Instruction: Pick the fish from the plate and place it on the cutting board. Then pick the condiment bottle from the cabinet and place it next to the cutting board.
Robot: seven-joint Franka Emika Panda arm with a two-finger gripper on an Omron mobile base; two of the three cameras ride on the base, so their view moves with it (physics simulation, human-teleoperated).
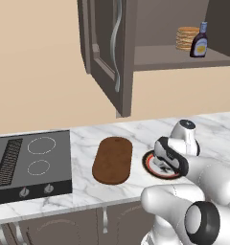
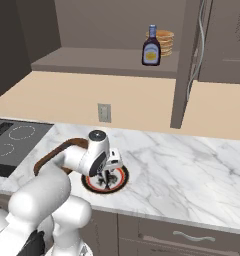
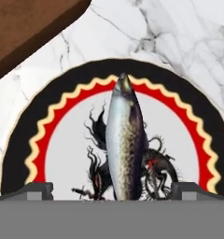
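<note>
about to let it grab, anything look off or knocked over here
Nothing stands out. The fish lies flat on the plate, the open gripper straddling it. The cutting board is bare, and the bottle stands upright in the open cabinet.

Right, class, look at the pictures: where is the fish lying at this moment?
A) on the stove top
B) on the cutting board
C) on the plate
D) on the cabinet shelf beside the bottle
C: the hand view shows the fish lying across the painted centre of the plate, between the open gripper tips, while the cutting board carries nothing.
</note>
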